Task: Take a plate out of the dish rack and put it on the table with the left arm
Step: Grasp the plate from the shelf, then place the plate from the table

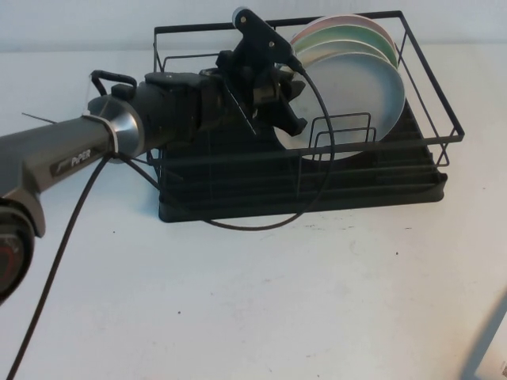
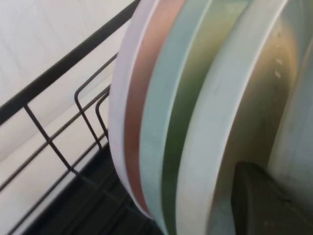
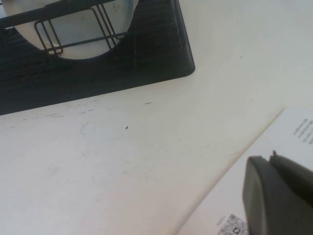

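The white table [image 1: 317, 285] carries the black dish rack [image 1: 432, 170]. Several plates stand on edge in the rack's right half: a pink one [image 1: 337, 21] rearmost, a mint-green one [image 1: 348, 36], a cream-white one [image 1: 333, 52], and the pale grey plate [image 1: 356, 99] in front. The left gripper [image 1: 287, 99] reaches into the rack at the grey plate's left rim, its jaws drawn in on that rim. The right gripper [image 3: 276, 196] sits low over the table's near right corner; its jaws are shut.

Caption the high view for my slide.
Left gripper at the front grey plate standing in the dish rack; right gripper unseen.
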`<state>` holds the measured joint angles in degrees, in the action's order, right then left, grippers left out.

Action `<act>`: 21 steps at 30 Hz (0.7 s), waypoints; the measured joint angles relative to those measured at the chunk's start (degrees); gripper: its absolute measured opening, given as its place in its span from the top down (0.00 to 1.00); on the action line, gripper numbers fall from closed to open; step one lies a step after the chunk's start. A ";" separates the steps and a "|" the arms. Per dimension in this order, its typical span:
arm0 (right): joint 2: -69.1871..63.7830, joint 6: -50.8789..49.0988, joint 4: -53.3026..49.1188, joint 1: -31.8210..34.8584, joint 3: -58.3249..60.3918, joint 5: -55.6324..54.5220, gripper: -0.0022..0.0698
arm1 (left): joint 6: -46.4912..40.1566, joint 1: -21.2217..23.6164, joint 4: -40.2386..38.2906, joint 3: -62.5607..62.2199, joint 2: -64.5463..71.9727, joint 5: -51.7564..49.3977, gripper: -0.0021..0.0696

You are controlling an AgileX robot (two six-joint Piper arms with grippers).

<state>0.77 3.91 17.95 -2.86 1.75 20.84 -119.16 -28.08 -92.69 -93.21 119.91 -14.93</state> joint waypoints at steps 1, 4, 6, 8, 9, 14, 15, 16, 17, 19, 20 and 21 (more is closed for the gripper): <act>0.00 0.00 0.00 0.00 0.00 0.00 1.00 | 0.02 0.00 0.15 -0.27 0.00 0.12 0.89; 0.00 0.00 0.00 0.00 0.00 0.00 1.00 | 0.02 -0.11 0.36 -1.14 -1.25 0.12 0.89; 0.00 0.00 0.00 0.00 0.00 0.00 1.00 | 0.02 -0.20 0.36 -1.77 -3.14 0.37 0.90; 0.00 0.00 0.00 0.00 0.00 0.00 1.00 | 0.25 -0.24 0.91 -1.99 -5.73 1.10 0.90; 0.00 0.00 0.00 0.00 0.00 0.00 1.00 | 0.36 -0.33 1.19 -1.99 -7.13 1.96 0.90; 0.00 0.00 0.00 0.00 0.00 0.00 1.00 | 3.10 -0.33 1.69 -2.41 -13.83 7.12 0.90; 0.00 0.00 0.00 0.00 0.00 0.00 1.00 | 4.93 -0.33 1.69 -2.41 -15.35 8.13 0.90; 0.00 0.00 0.00 0.00 0.00 0.00 1.00 | 7.39 -0.33 1.69 -2.41 -16.88 8.97 0.90; 0.00 0.00 0.00 0.00 0.00 0.00 1.00 | 10.44 -0.33 1.69 -2.45 -18.37 9.58 0.90; 0.00 0.00 0.00 0.00 0.00 0.00 1.00 | 16.48 0.01 1.95 -2.33 -21.14 9.75 0.90; 0.00 0.00 0.00 0.00 0.00 0.00 1.00 | 19.58 0.10 2.66 -1.80 -22.75 8.82 0.90; 0.00 0.00 0.00 0.00 0.00 0.00 1.00 | 22.45 0.24 3.94 -0.86 -24.47 6.84 0.90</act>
<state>0.77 3.91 17.95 -2.86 1.75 20.84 -96.71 -27.85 -88.75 -94.07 95.43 -8.09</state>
